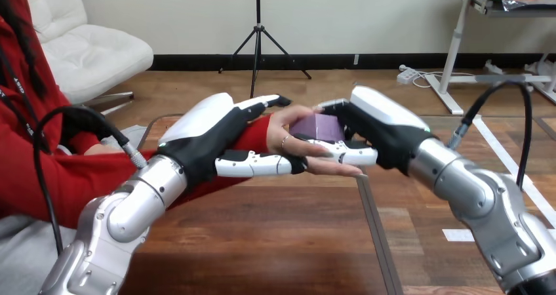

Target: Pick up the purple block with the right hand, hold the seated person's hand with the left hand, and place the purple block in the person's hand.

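The robot's left hand (210, 134) is open at the person's wrist (258, 134). Its fingers go over the top and its thumb goes underneath. The person's hand (282, 130) is held out above the wooden table (275, 242) turned on its side. The purple block (319, 128) is between its thumb and fingers. The robot's right hand (372, 134) reaches in from the right and pinches the block, with fingers on top and its thumb on the near side. Both the right hand and the person's hand touch the block
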Action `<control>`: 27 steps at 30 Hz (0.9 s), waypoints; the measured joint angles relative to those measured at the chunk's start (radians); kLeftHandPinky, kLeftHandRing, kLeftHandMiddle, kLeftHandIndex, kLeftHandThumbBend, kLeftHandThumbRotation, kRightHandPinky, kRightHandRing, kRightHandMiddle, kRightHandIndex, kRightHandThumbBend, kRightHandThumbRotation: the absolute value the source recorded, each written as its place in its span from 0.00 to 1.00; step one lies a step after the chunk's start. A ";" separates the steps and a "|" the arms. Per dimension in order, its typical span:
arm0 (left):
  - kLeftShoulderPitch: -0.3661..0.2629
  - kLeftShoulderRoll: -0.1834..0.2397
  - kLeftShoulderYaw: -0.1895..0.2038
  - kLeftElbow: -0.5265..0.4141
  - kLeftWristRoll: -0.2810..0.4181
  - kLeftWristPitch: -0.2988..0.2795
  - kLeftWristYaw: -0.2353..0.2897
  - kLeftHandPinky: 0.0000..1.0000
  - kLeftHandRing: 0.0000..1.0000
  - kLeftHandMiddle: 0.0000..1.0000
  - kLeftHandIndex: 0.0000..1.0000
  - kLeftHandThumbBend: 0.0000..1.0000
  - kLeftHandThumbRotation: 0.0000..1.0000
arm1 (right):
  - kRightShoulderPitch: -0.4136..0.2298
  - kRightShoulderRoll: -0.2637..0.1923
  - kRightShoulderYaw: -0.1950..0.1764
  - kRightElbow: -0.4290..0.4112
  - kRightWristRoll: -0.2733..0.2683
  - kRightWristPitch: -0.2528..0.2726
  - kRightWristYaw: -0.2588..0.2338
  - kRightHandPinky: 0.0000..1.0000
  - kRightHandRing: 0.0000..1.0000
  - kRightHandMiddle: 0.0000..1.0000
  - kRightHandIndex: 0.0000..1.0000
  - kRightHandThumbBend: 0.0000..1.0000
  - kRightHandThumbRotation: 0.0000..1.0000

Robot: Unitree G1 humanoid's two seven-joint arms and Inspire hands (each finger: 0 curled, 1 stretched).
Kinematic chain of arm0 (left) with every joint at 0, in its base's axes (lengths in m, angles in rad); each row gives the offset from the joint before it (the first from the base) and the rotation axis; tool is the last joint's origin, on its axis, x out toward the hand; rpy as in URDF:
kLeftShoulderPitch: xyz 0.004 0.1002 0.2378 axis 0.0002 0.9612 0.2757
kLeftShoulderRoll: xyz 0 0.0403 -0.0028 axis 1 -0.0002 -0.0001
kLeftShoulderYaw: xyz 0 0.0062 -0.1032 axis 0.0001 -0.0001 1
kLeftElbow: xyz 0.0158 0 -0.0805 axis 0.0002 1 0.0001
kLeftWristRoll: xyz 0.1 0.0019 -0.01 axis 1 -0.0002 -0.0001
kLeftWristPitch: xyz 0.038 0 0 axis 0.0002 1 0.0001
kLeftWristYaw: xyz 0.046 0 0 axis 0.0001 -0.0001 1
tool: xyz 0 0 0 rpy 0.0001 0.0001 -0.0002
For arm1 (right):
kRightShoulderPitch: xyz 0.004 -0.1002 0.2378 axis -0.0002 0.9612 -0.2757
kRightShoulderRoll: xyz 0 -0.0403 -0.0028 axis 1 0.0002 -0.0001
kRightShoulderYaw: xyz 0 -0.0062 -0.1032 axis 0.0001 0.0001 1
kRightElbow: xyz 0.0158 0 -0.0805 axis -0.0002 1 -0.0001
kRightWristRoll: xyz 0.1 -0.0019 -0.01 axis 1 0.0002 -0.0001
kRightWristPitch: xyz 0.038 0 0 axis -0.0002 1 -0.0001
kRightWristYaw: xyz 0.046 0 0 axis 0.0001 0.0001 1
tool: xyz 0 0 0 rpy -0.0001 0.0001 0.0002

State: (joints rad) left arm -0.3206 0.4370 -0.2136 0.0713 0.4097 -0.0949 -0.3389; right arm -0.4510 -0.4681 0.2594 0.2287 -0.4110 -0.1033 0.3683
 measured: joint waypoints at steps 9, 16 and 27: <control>0.017 0.009 0.005 -0.025 -0.058 0.012 -0.059 0.82 0.93 0.92 0.89 1.00 0.91 | 0.013 -0.003 0.000 0.014 0.015 -0.024 0.000 0.57 0.67 0.69 0.70 0.97 1.00; 0.047 0.015 0.014 -0.028 -0.097 0.000 -0.072 0.77 0.90 0.90 0.88 1.00 0.96 | 0.019 -0.004 0.000 0.015 0.030 -0.026 0.000 0.58 0.67 0.70 0.71 0.95 1.00; 0.109 0.017 0.033 -0.028 -0.102 -0.053 -0.042 0.71 0.85 0.87 0.87 1.00 1.00 | 0.028 -0.005 -0.010 0.015 0.073 -0.034 0.000 0.60 0.69 0.71 0.71 0.91 1.00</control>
State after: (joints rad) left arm -0.2116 0.4539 -0.1809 0.0431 0.3077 -0.1479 -0.3811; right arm -0.4226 -0.4734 0.2489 0.2434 -0.3382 -0.1378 0.3685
